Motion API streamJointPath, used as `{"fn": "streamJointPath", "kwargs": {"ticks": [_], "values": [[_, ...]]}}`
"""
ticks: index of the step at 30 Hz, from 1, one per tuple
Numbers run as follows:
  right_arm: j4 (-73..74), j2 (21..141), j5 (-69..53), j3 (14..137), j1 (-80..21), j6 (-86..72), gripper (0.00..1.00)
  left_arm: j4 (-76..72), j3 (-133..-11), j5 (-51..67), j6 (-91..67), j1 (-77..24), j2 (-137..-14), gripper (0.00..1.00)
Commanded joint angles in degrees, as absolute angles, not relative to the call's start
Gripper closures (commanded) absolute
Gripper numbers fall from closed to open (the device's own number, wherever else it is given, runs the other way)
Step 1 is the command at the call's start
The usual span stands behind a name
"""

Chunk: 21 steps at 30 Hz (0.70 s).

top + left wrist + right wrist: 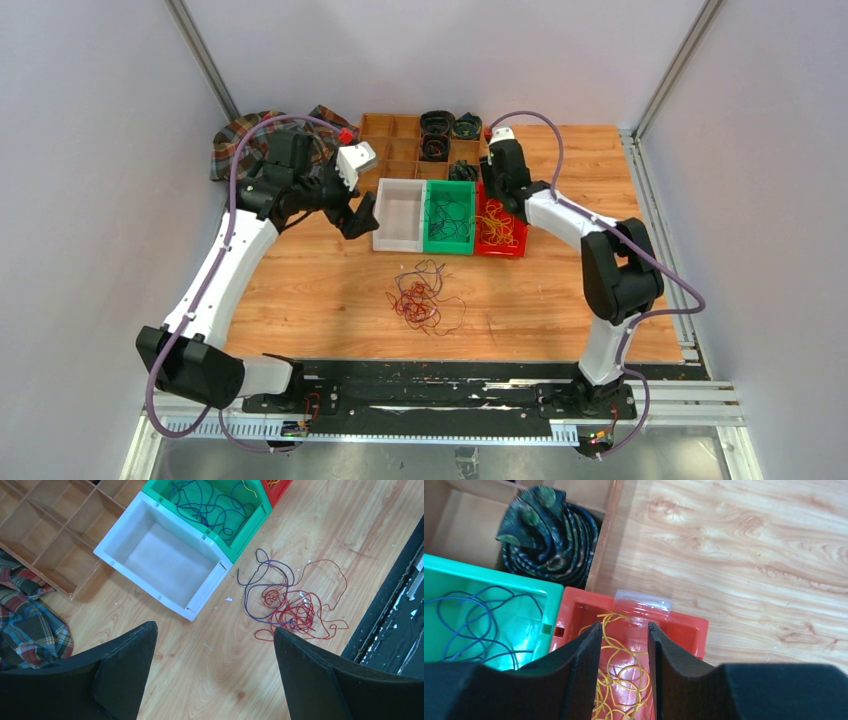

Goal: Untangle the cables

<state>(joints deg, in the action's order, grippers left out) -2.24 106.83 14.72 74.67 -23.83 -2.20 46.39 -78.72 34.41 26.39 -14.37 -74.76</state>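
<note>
1. in the right wrist view, the right tool (624, 625) covers the near half of the red bin (684, 625), which touches the green bin (454, 565). only some of the yellow cables (621, 675) in the red bin show.
2. the right tool's jaws stand a narrow gap apart. the yellow loops seen through the gap look to lie loose on the bin floor, and no strand looks pinched.
3. in the left wrist view, the frame's top edge cuts off the green bin, so the blue cables (210, 505) inside it show only in part. in the overhead view the strands are too fine to count.
4. the left tool (214, 629) is spread wide and holds nothing. it hangs above the worktop (300, 280), just outside the white bin (400, 213) that touches the green bin on the side away from the red one.
5. the remaining cables (425, 298) lie as a loose tangle on bare wood, near the green bin's front wall but apart from it.
6. this tangle is mostly thin red wire, knotted tight at its middle, with wide slack loops around it. one dark purple-blue strand is threaded through.
7. the tangle is a roundish clump with no strong long axis. from overhead it stretches slightly along the line running away from the green bin. the purple-blue loop is at the end nearest that bin, and the red knot lies farther off.
8. behind the green bin, a wooden divided tray (395, 135) holds a dark coiled thing (549, 530) that is hard to identify.
</note>
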Motion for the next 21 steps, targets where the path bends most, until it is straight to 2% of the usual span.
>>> {"fn": "streamJointPath", "kwargs": {"ticks": [1, 8, 13, 17, 21], "values": [[-3.18, 102.69, 13.00, 76.57, -23.34, -0.88, 0.60, 46.40, -79.47, 35.23, 26.46, -13.84, -72.80, 0.09], [-4.10, 95.81, 7.75, 73.87, -23.29, -1.37, 0.55, 46.67, -79.34, 34.98, 26.72, -13.89, -72.42, 0.09], [-9.40, 88.53, -13.44, 64.82, -23.44, 5.32, 0.58, 46.71, -79.59, 35.10, 26.56, -13.88, -72.42, 0.09], [-4.41, 85.98, -21.50, 61.82, -24.53, 13.46, 0.58, 46.67, -79.64, 35.24, 26.30, -13.87, -72.44, 0.09], [5.73, 87.88, -21.00, 62.98, -24.95, 20.18, 0.58, 46.67, -79.76, 35.24, 26.24, -13.89, -72.21, 0.09]]}}
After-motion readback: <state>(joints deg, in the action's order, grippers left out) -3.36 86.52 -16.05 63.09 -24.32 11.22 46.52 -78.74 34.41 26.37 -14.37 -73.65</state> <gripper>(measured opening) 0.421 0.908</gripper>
